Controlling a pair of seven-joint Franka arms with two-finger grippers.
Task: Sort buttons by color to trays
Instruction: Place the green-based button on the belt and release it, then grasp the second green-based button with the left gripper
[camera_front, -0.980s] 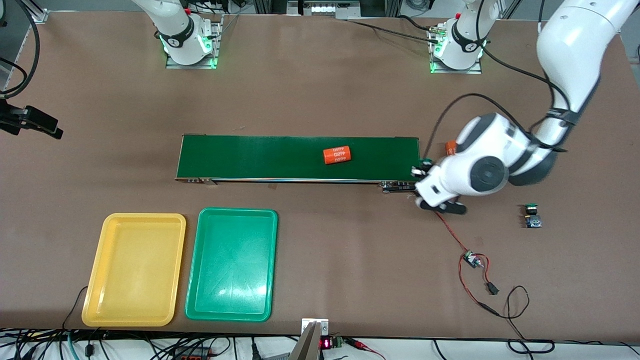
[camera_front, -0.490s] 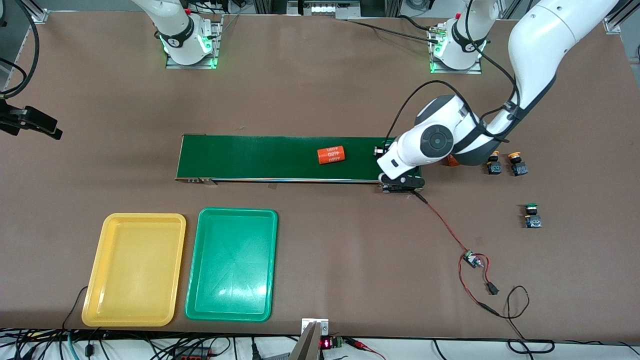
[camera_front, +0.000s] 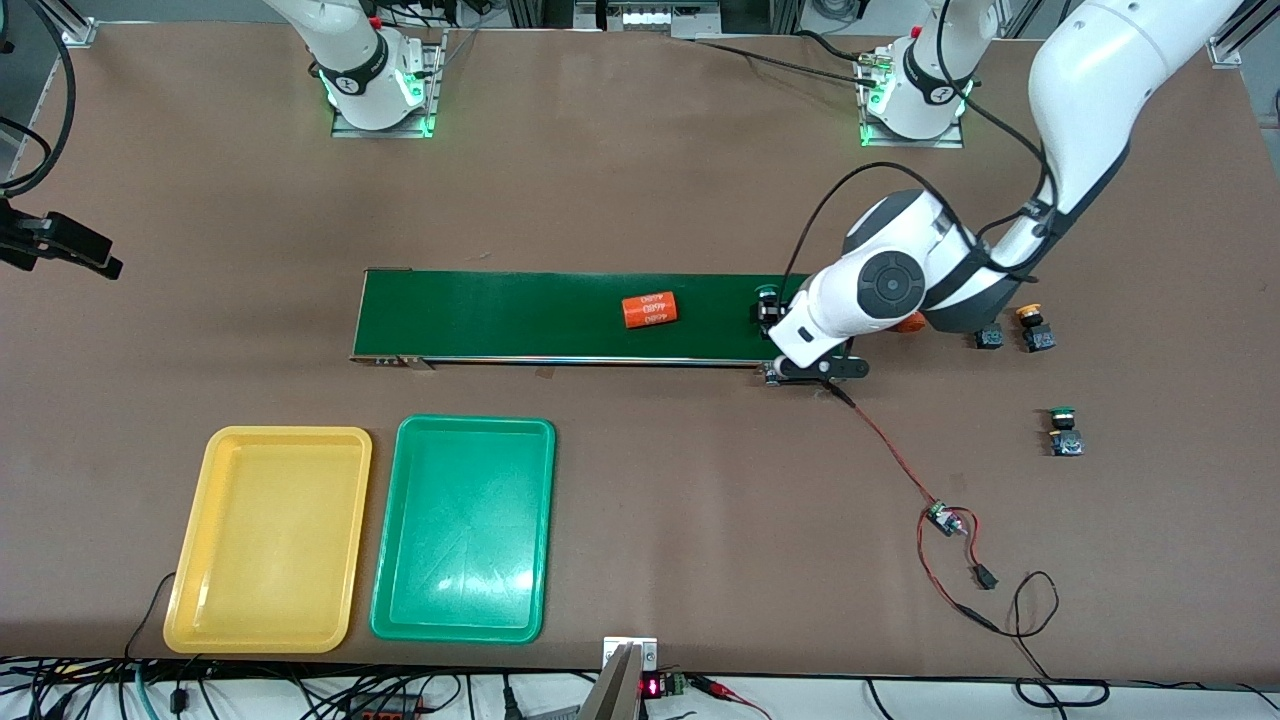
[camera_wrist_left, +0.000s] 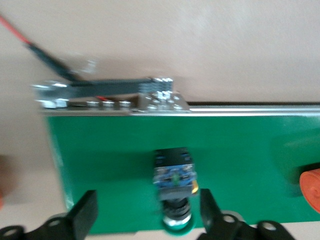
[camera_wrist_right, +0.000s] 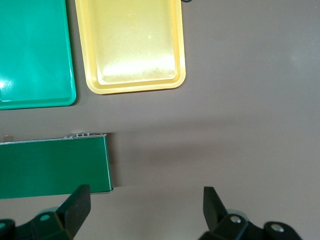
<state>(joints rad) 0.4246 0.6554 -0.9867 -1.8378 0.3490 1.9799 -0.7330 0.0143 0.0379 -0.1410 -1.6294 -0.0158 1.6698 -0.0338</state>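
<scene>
The left gripper (camera_wrist_left: 147, 220) hangs low over the conveyor belt (camera_front: 520, 315) at the end toward the left arm, fingers spread wide. A green button (camera_wrist_left: 172, 175) lies on its side between them, just set down, right of the middle of the front view. Lifting away crookedly could clip its round cap and roll it off the belt edge. If the belt runs, the button follows the orange cylinder (camera_front: 650, 310) and could drop off the end. There the right gripper (camera_wrist_right: 145, 212) waits over bare table, fingers wide. The yellow tray (camera_front: 215, 440) and green tray (camera_front: 405, 430) sit low in the frame.
</scene>
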